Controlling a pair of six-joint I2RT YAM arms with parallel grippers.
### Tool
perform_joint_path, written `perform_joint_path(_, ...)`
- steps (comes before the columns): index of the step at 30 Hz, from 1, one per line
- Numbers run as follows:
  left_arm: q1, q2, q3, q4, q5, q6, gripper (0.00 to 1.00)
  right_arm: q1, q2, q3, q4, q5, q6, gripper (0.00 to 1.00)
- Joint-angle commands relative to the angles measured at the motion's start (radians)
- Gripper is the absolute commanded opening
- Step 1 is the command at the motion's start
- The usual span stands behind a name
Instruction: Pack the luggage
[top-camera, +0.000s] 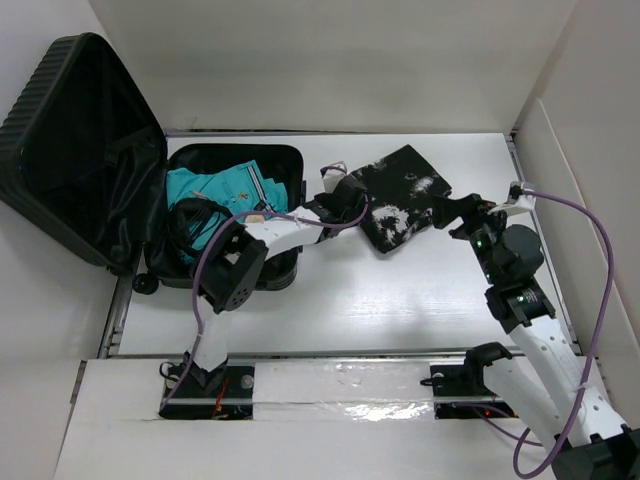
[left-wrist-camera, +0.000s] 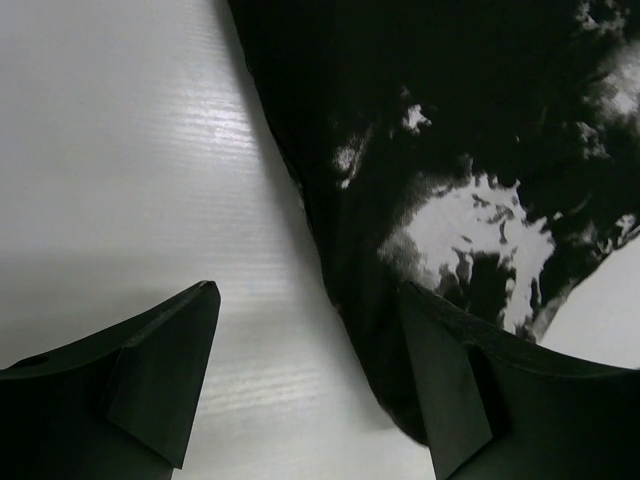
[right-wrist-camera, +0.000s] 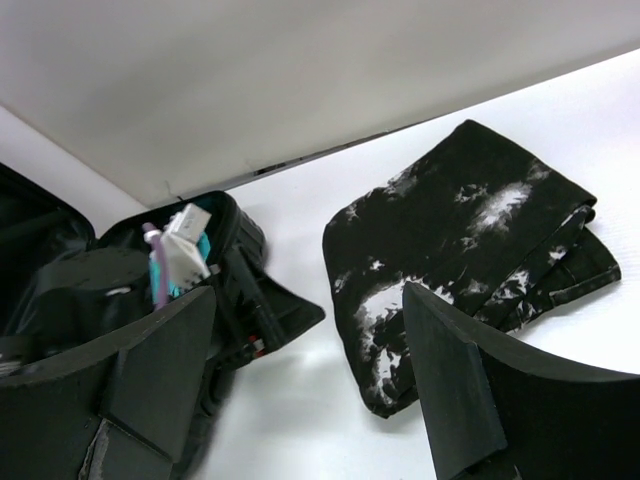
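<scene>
The luggage (top-camera: 90, 130) is a black ribbed suitcase lying open at the far left, its lid propped against the wall. A teal garment (top-camera: 228, 188) lies in its base. A folded black garment with white blotches (top-camera: 405, 192) lies on the table to its right. It also shows in the left wrist view (left-wrist-camera: 450, 150) and the right wrist view (right-wrist-camera: 460, 230). My left gripper (top-camera: 350, 200) (left-wrist-camera: 308, 290) is open, low over the table, with the garment's left edge between its jaws. My right gripper (top-camera: 455, 212) (right-wrist-camera: 310, 292) is open and empty at the garment's right side.
White walls (top-camera: 330, 60) close in the table on the back and both sides. A raised white panel (top-camera: 555, 190) stands along the right edge. The left arm's wrist with its purple cable (right-wrist-camera: 160, 265) lies between the right gripper's view and the suitcase.
</scene>
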Motion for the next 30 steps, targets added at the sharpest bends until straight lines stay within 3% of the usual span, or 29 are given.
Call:
perform_joint_path(1, 0.0, 0.055, 0.091, 0.017, -0.012, -0.032, 0.7, 0.007, 0.001, -0.007, 0.037, -0.009, -0.02, 0.81)
perform_joint_path(9, 0.009, 0.258, 0.271, -0.018, 0.007, -0.04, 0.72, 0.007, 0.028, -0.009, 0.066, -0.08, -0.027, 0.8)
perform_joint_path(14, 0.009, 0.359, 0.347, -0.058, 0.028, -0.033, 0.68, 0.007, 0.032, -0.013, 0.069, -0.08, -0.024, 0.8)
perform_joint_path(17, 0.009, 0.371, 0.35, -0.018, 0.036, -0.001, 0.46, -0.002, 0.025, -0.013, 0.07, -0.08, -0.024, 0.8)
perform_joint_path(18, 0.009, 0.37, 0.349, 0.0, 0.054, 0.034, 0.35, -0.002, 0.023, -0.015, 0.07, -0.077, -0.024, 0.8)
perform_joint_path(19, 0.009, 0.37, 0.352, 0.017, 0.082, 0.046, 0.16, -0.002, 0.024, -0.016, 0.07, -0.074, -0.023, 0.79)
perform_joint_path(21, 0.021, 0.364, 0.367, 0.017, 0.106, 0.094, 0.0, -0.002, 0.026, -0.016, 0.07, -0.08, -0.023, 0.79)
perform_joint_path(30, 0.107, 0.137, 0.413, 0.03, 0.252, 0.33, 0.0, -0.011, 0.017, -0.021, 0.072, -0.074, -0.023, 0.79)
